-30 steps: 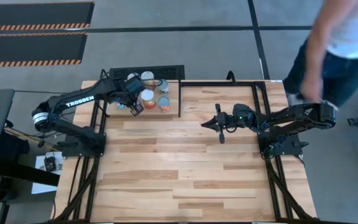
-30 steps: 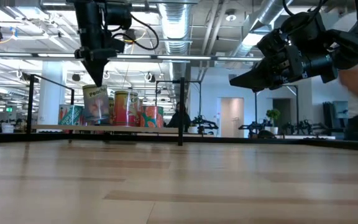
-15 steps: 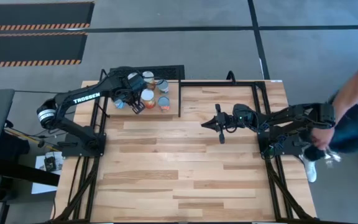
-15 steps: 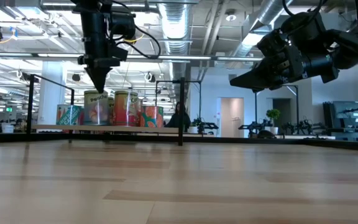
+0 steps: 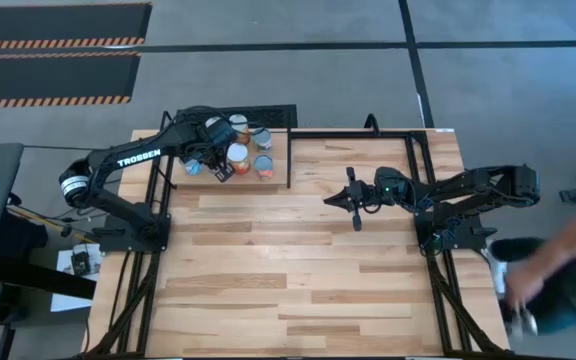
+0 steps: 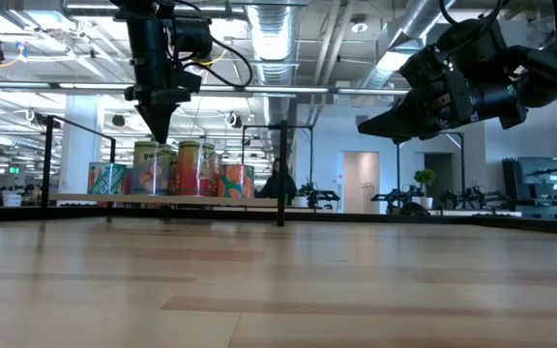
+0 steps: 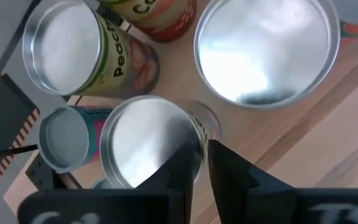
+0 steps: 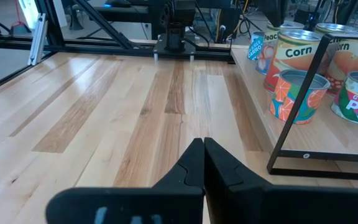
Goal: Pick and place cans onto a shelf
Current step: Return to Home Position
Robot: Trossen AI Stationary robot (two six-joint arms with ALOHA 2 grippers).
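Several cans (image 5: 236, 155) stand upright on the shelf (image 5: 273, 177), a small light-wood board with a black rod frame at the table's far left. They also show in the low view (image 6: 177, 169) and in the right wrist view (image 8: 297, 93). My left gripper (image 5: 220, 171) points down over them, slightly open, with its tip (image 6: 157, 137) right above a silver-topped peach can (image 7: 148, 143). My right gripper (image 5: 328, 199) is shut and empty. It hovers above the table's middle and points toward the shelf (image 8: 303, 146). My left gripper's fingertips (image 7: 194, 155) stand from above right at the rim of the silver-topped can (image 7: 188, 134). I cannot tell whether they touch it. The can stands upright on the shelf.
The shelf's black rod frame (image 5: 288, 160) rises at its right side. A black mesh panel (image 5: 268, 115) lies just beyond the far edge. A person (image 5: 558, 280) moves beside the table's right near corner. Bare tabletop (image 5: 298, 270) spreads across the middle and near side.
My left gripper has come a little lower over the cans and has started to open. In the low view the peach can below it stands lower than a second ago. The person has walked along the table's right side toward its near end.
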